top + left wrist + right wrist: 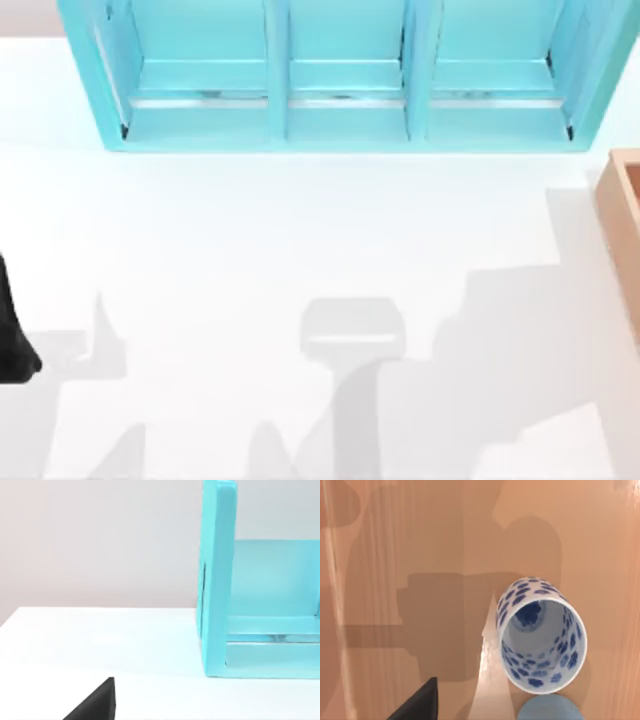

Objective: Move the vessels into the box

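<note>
The white bench (250, 260) carries the largest thing here, the turquoise shelf cabinet (340, 75), which stands along the far edge with three open bays facing forward. In the left wrist view the cabinet (260, 605) shows from its end, its side panel upright on the bench (100, 640).

The tan-orange wooden box (622, 215) sits just in front of the cabinet's right end, at the bench's right edge — only its thick left wall and a strip of its inside show from above. In the right wrist view the camera looks down onto the box floor (410, 545). The white cup with the blue floral pattern (541, 639) stands upright on that floor, mouth up, so it is inside the box. Just beside it, a rounded pale blue shape (550, 710) is probably the rim of the blue cup, though too little shows to be sure; whether the two touch cannot be told.

A dark wedge (417, 704) of the right arm juts in at the frame edge — whether the right gripper is released or clenched cannot be told. The left arm (15, 345) is parked at the bench's left edge, well in front of the cabinet's left end; its gripper state cannot be told either.
</note>
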